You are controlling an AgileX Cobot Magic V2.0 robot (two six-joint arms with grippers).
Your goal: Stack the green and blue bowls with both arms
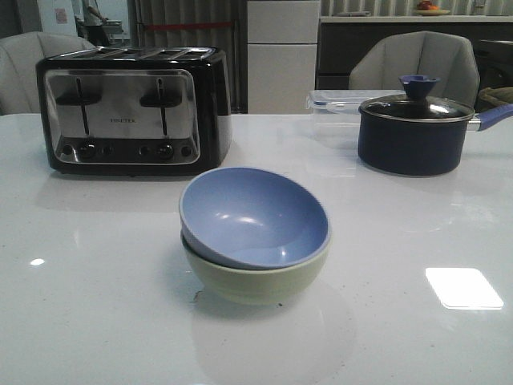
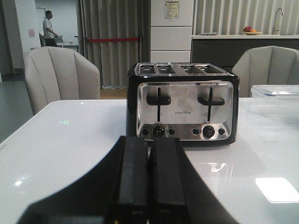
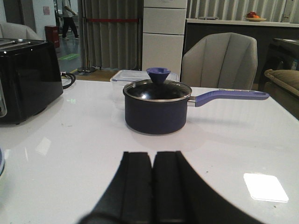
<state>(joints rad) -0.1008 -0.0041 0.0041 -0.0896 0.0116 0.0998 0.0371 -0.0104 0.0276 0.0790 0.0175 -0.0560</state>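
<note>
The blue bowl point(image 1: 255, 215) sits tilted inside the green bowl point(image 1: 255, 279) at the middle of the white table in the front view. Neither arm shows in the front view. My left gripper point(image 2: 149, 142) is shut and empty, pointing at the toaster. My right gripper point(image 3: 153, 155) is shut and empty, pointing at the navy pot. A sliver of the blue bowl's rim point(image 3: 1, 161) shows at the edge of the right wrist view.
A black and chrome toaster point(image 1: 132, 108) stands at the back left, also in the left wrist view point(image 2: 184, 105). A dark navy pot with glass lid point(image 1: 417, 128) stands at the back right, a clear lidded container point(image 1: 337, 102) behind it. Chairs stand beyond the table.
</note>
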